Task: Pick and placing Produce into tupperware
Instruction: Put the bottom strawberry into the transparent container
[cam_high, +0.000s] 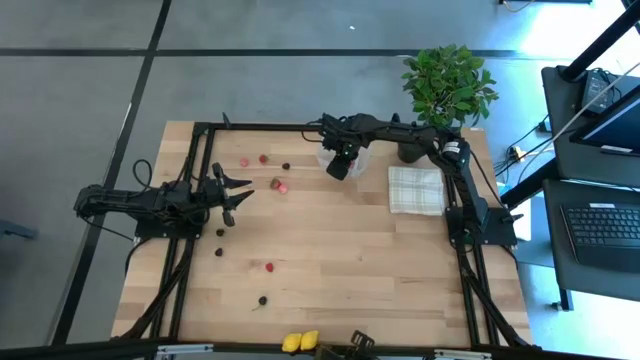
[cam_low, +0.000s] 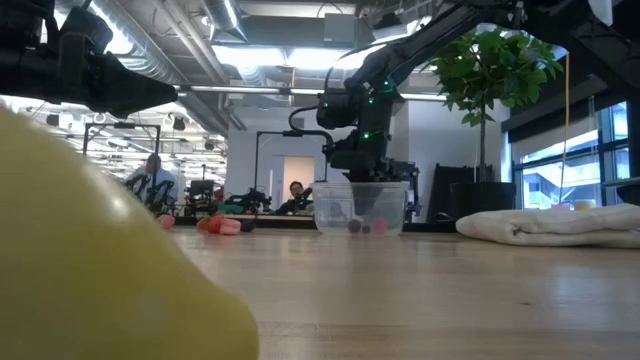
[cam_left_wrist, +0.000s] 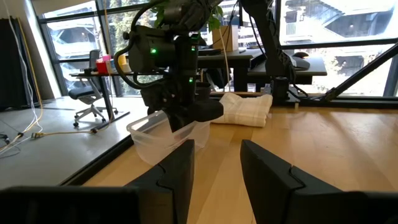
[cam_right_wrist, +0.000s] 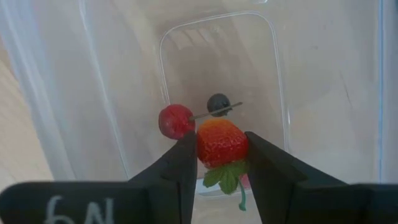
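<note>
I have the right tool clamped on a strawberry, hanging directly above the tupperware so a release should drop it beside the cherry and dark berry inside. My left tool, fingers apart, waits well left of the tupperware, near scattered produce on the counter.

Pale, matt wooden tabletop; clear, smooth plastic tupperware; a glossy strawberry between matt black fingers; soft checked cloth.
</note>
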